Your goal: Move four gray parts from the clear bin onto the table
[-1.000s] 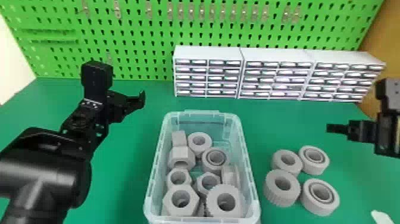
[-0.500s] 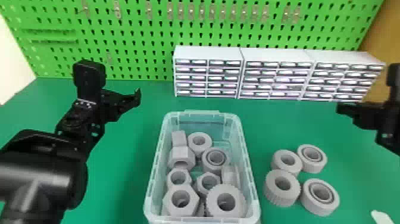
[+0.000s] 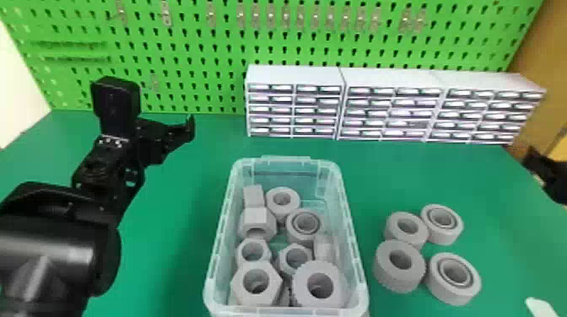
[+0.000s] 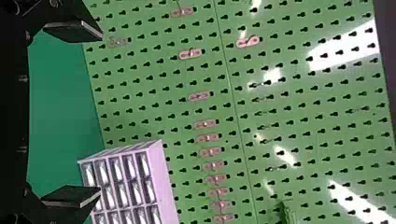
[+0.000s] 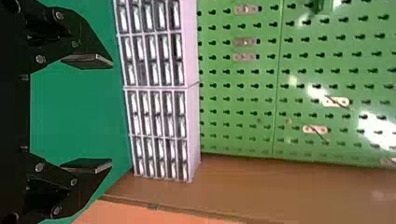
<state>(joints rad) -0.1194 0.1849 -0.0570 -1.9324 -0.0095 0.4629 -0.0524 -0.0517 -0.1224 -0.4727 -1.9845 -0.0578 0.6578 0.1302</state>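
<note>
In the head view, the left gripper [image 3: 166, 105] is up at the left, behind and left of the clear bin [image 3: 355, 236]. In its wrist view that gripper [image 4: 100, 114] is open, nothing between its fingers. At the head view's right edge is part of the right gripper [image 3: 544, 173]; by its wrist view the right gripper [image 5: 112, 114] stands open and holds nothing. Several gray parts, among them a hex nut [image 3: 240, 281] and a ring [image 3: 333, 269], lie in the bin. On the table right of it, a gray ring [image 3: 398, 280] and three other round gray parts sit close together.
White drawer cabinets [image 3: 295, 76] stand at the back of the green table [image 3: 168, 261], before a green pegboard [image 3: 202, 55]. A small white object [image 3: 540, 307] lies at the lower right. A brown panel [image 3: 544, 55] rises at the right.
The right gripper has moved right, mostly out of the head view. The left arm has shifted slightly to the left. The gray parts and the bin have not moved.
</note>
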